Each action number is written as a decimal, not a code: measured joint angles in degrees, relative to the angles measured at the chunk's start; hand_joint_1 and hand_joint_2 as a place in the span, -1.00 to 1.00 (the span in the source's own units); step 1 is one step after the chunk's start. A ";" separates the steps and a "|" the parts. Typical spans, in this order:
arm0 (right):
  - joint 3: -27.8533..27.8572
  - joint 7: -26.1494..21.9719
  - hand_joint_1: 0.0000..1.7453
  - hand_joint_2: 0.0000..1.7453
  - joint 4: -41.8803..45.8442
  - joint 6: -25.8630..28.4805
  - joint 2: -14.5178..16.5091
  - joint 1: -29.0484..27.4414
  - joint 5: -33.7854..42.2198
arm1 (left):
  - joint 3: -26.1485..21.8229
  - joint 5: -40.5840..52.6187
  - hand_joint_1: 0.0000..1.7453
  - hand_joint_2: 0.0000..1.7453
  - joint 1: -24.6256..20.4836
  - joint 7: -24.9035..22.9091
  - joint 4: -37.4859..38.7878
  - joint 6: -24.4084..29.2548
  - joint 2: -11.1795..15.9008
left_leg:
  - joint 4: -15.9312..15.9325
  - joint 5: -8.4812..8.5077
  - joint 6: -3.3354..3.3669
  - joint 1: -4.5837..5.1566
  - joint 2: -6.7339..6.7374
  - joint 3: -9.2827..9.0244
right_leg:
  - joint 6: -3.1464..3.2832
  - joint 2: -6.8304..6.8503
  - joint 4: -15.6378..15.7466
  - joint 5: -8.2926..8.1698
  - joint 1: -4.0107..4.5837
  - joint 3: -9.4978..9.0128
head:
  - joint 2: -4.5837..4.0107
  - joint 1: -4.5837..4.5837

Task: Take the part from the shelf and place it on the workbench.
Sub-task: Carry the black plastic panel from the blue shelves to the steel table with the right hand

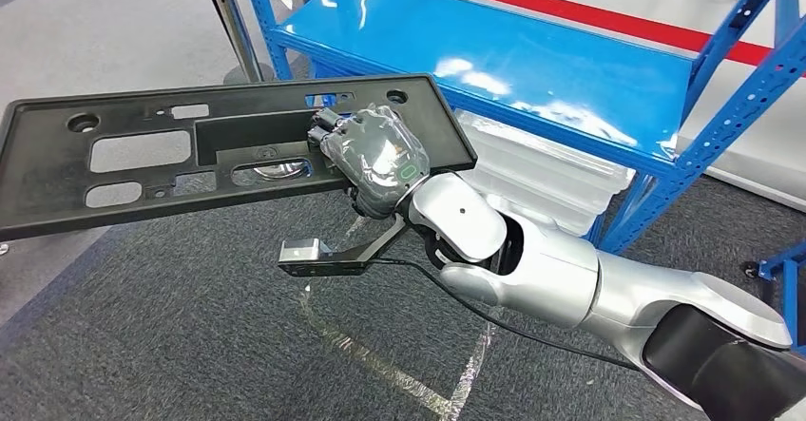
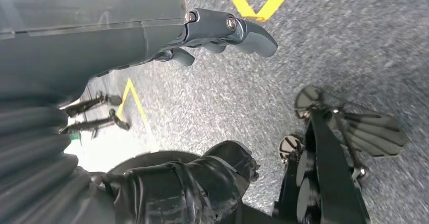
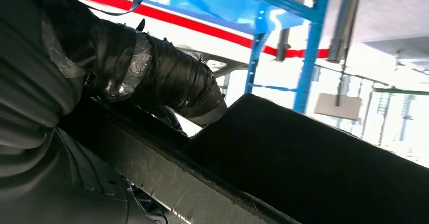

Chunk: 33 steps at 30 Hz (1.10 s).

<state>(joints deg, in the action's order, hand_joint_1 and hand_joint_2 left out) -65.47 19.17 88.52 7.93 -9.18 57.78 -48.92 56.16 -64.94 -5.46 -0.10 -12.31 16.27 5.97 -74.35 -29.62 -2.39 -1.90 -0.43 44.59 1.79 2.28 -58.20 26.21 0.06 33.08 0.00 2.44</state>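
The part [image 1: 143, 160], a long flat black plastic panel w/ rectangular cut-outs and round holes, is off the shelf [image 1: 532, 60] and in the air over the grey carpet floor [image 1: 190, 345], carried by nothing but the right robot hand [image 1: 375, 160]. That hand is clamped on the panel's near long edge, close to the end nearest the shelf; the rest of the panel sticks out well past the grip toward the robot's left. In the right wrist view the taped thumb [image 3: 162, 82] lies against the panel's [image 3: 313, 158] underside, w/ the edge pinched above it.

Handling, as a judgement: looks light and thin, fairly stiff from its ribbed moulding, but long. Held off-centre, so the free end acts as a lever and will likely sag or twist in the fingers if the arm swings fast. Surface looks matte, so prob. not slippery; not fragile, though thin webs between cut-outs could flex. A better hold would be nearer the middle of the long edge, or through the big centre opening. Keep it level and move slow.

Left robot hand [image 2: 212, 32] hangs over the floor, fingers loosely apart, holding nothing. No worktop in sight yet.
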 joint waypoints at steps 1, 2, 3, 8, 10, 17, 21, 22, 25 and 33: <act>0.00 0.02 1.00 1.00 -0.13 0.04 0.00 -0.03 -0.13 | 0.01 -0.09 -1.00 1.00 0.07 -0.03 0.00 0.03 0.03 | 1.53 1.08 0.12 0.05 0.15 -1.15 | 0.05 0.68 -0.10 0.08 0.13 0.00 | 0.00 0.01; 0.00 0.05 1.00 1.00 -0.23 0.09 0.00 -0.02 -0.28 | 0.01 -0.17 -1.00 1.00 0.13 -0.08 0.00 0.05 0.08 | 5.06 2.79 0.33 0.12 0.59 -3.31 | 0.06 1.33 -0.23 0.21 0.22 -0.03 | 0.00 0.01; 0.00 0.10 1.00 1.00 -0.34 0.15 0.00 0.00 -0.42 | 0.01 -0.23 -1.00 1.00 0.14 -0.14 0.00 0.07 0.14 | 8.96 3.91 0.61 0.37 1.74 -5.55 | 0.00 1.96 -0.29 0.34 0.35 -0.05 | 0.00 0.01; 0.01 0.52 1.00 1.00 -1.02 0.46 -0.02 0.22 -0.67 | 0.01 -0.44 -1.00 1.00 0.13 -0.35 0.00 0.07 0.30 | 15.25 5.23 2.33 1.39 2.57 -8.33 | -0.84 4.59 -0.48 0.58 1.08 0.10 | 0.00 0.07; 0.01 0.60 1.00 1.00 -1.29 0.54 -0.02 0.43 -0.64 | 0.01 -0.51 -1.00 1.00 0.29 -0.42 0.00 0.05 0.29 | 15.62 5.59 2.92 1.10 1.48 -8.30 | -1.41 3.15 -1.60 1.67 0.80 0.58 | 0.00 0.08; 0.01 0.71 1.00 1.00 -2.44 0.81 -0.55 0.92 -0.46 | 0.03 -0.50 -1.00 1.00 0.12 -0.09 0.00 -0.07 0.28 | 15.68 6.22 3.85 0.87 -2.96 -7.80 | -2.07 -2.51 -14.17 5.35 0.04 6.94 | 0.00 0.22; 0.01 0.78 1.00 1.00 -2.89 0.73 -0.61 1.38 -0.46 | 0.03 -0.47 -1.00 1.00 -0.01 0.11 0.01 -0.08 0.07 | 15.60 6.63 3.19 0.47 -5.59 -7.22 | -0.89 -6.96 -1.80 -0.64 -0.20 1.54 | 0.00 0.03; 0.01 0.80 1.00 1.00 -2.99 0.68 -0.61 1.45 -0.45 | 0.03 -0.46 -1.00 1.00 -0.04 0.14 0.02 -0.08 0.00 | 15.76 6.92 2.74 0.19 -6.24 -6.86 | -0.77 -7.29 -1.11 -0.53 -0.14 1.28 | 0.00 0.06; 0.01 0.83 1.00 1.00 -3.22 0.51 -0.58 1.62 -0.45 | 0.05 -0.43 -1.00 1.00 0.16 0.11 0.08 -0.05 0.07 | 16.76 7.71 1.31 0.11 -7.32 -6.45 | -0.47 -5.10 0.86 -1.12 -0.38 0.49 | 0.00 0.37; 0.01 1.89 1.00 1.00 -4.37 -1.41 -0.64 2.82 -0.03 | 0.08 -1.44 -1.00 1.00 0.15 -3.60 0.12 0.57 -0.10 | 4.73 3.26 -0.73 -0.07 0.67 -1.52 | -0.32 1.23 2.01 -1.13 -0.67 -0.63 | 0.00 0.03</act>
<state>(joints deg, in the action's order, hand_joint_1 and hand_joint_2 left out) -65.46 21.06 84.15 6.52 -9.82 60.60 -48.95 56.24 -66.38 -5.31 -3.71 -12.19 16.84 5.87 -69.62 -26.36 -3.12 -1.97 0.24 43.07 1.47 3.51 -56.19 25.08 -0.61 32.45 0.00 2.47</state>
